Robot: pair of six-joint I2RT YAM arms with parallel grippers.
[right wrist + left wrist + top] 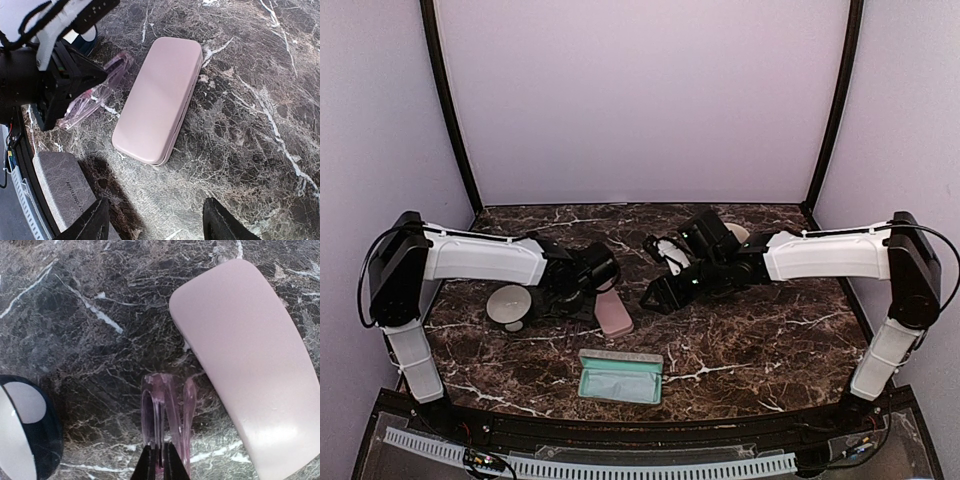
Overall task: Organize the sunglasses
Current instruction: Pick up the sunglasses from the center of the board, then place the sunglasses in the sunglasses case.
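Pinching the pink pair (172,410) at its near end, the left gripper (159,462) has its fingers all but together on the translucent frame. It's a narrow bite on a thin part, which I'd judge is the surest place to grab something this slippery. The pair is down by the table (100,340), just beside the pink case (245,365), which sits at two o'clock from it in the left wrist view. That case is closed, so nothing can go into it as things stand. At eight o'clock from the pair there's a round dish (20,440) with a dark rim. Over to the right gripper (157,205): fingers spread wide, nothing between them, hovering above the table at two o'clock of the pink case in the top view. My read is that it's placed there to steady or open that case. From above, the grey case (620,377) lies open at six o'clock of the pink one, teal lining up, looking ready to take a pair. The count: one pink pair, one pink case, one grey case, two dishes, two grippers. The dark pair? I can't pick it out. Something dark sits under the right arm in the top view, but it may just be the wrist.
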